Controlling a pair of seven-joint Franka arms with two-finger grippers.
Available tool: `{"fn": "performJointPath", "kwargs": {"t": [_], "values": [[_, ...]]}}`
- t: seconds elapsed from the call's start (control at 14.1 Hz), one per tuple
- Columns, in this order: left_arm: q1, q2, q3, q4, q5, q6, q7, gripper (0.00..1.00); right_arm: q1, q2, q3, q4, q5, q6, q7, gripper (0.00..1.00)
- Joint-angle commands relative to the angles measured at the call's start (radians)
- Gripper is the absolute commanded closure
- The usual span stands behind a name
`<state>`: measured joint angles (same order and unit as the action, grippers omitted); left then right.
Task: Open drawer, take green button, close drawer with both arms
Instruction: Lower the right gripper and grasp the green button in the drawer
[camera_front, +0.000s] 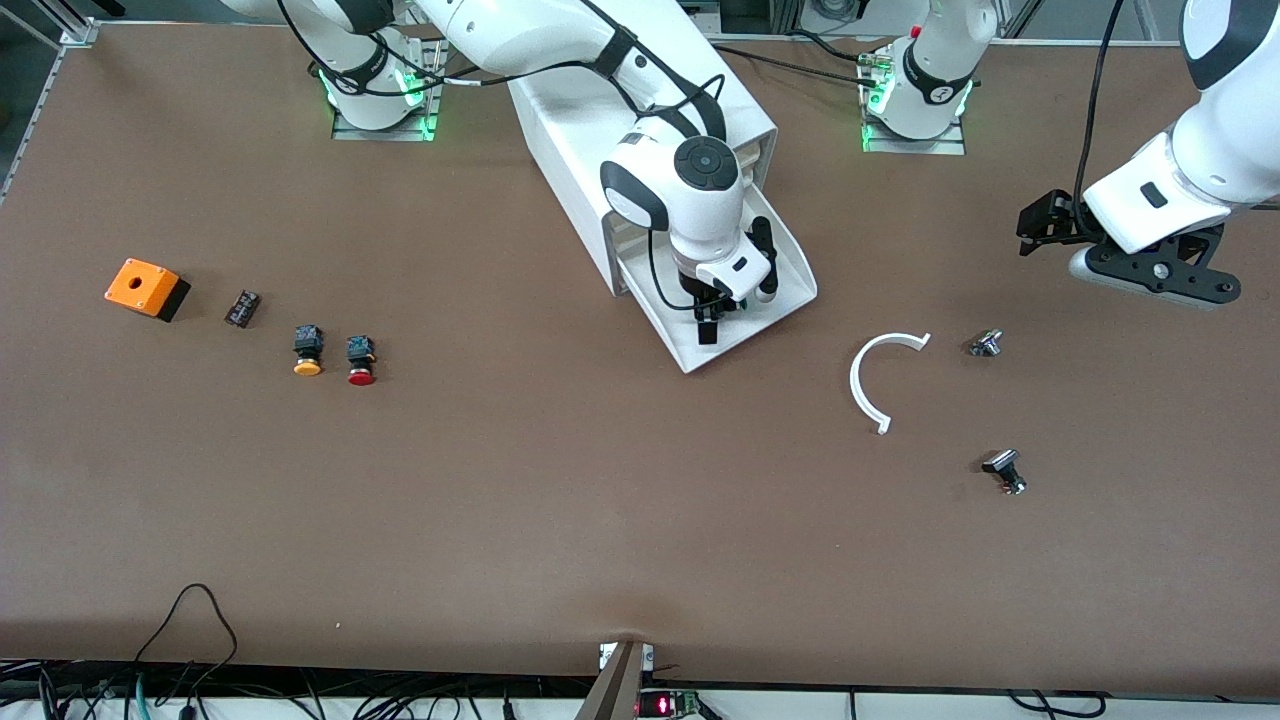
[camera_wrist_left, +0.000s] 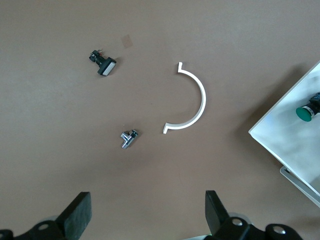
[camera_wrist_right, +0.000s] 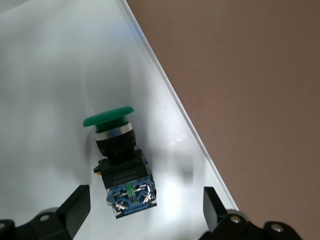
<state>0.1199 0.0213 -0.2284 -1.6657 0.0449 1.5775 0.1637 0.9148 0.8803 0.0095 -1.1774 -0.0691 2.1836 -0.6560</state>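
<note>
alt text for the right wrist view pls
A green-capped push button lies on its side in the open white drawer, between the open jaws of the right gripper poised above it. Brown table shows past the drawer's edge.

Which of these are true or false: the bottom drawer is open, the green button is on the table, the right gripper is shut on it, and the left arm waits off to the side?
1. The drawer is pulled open: true.
2. The green button lies on the table: false, it lies in the drawer.
3. The right gripper is shut on the button: false, it is over the button, open, not touching it.
4. The left gripper waits open over the table's left-arm end, holding nothing: true.
5. The white curved piece lies in the drawer: false, it lies on the table.
</note>
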Motion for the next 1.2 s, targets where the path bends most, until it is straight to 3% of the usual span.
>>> {"fn": "performJointPath", "kwargs": {"t": [0.0,0.28,0.71,1.13], "values": [[-0.005,0.016,-0.002,0.035,0.001,-0.027,-0.015,0.00,0.004,0.014,0.003,0.002,-0.014,0.011,-0.005,0.00],[-0.005,0.016,-0.009,0.035,0.001,-0.027,-0.016,0.00,0.022,0.023,0.004,0.004,-0.014,0.025,0.002,0.06],[-0.003,0.016,-0.009,0.037,0.001,-0.027,-0.016,0.00,0.021,0.022,0.003,0.004,-0.015,0.022,0.001,0.37],[-0.005,0.016,-0.009,0.037,0.001,-0.028,-0.016,0.00,0.026,0.017,-0.002,0.004,-0.020,0.015,0.004,0.59]]}}
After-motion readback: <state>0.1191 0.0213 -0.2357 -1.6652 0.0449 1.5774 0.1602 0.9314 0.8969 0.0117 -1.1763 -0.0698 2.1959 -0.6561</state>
